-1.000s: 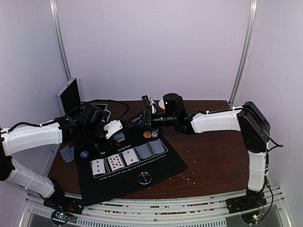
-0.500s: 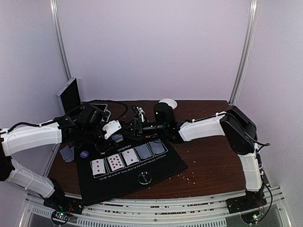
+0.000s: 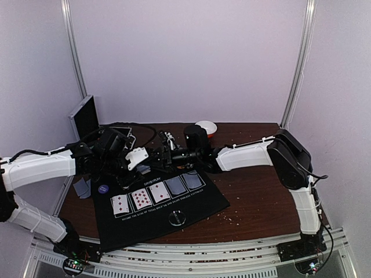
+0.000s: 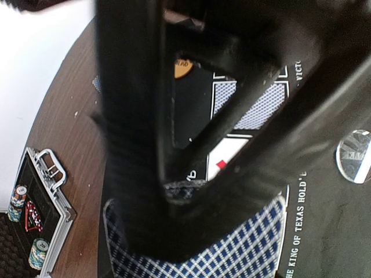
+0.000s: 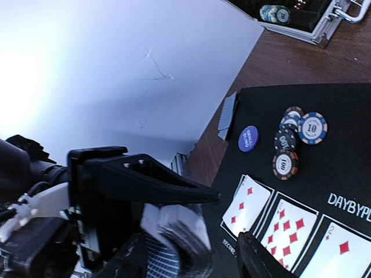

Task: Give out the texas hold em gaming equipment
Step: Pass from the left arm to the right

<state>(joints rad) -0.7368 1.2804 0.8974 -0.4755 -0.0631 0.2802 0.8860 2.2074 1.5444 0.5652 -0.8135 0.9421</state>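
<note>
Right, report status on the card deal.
Left gripper shut on the card deck. Right gripper open, close beside the deck. Five cards on the mat, three face up. The deck between grippers.

Soft, even overhead light in the top view; the black mat (image 3: 159, 202) reads dark. Left wrist view: the right gripper's fingers (image 4: 133, 145) fill the frame as an unfocused black mass, white glare at 10 o'clock. Right wrist view: wall (image 5: 87, 69) washed out at 9 o'clock, cards (image 5: 177, 234) blurred at 6.
</note>
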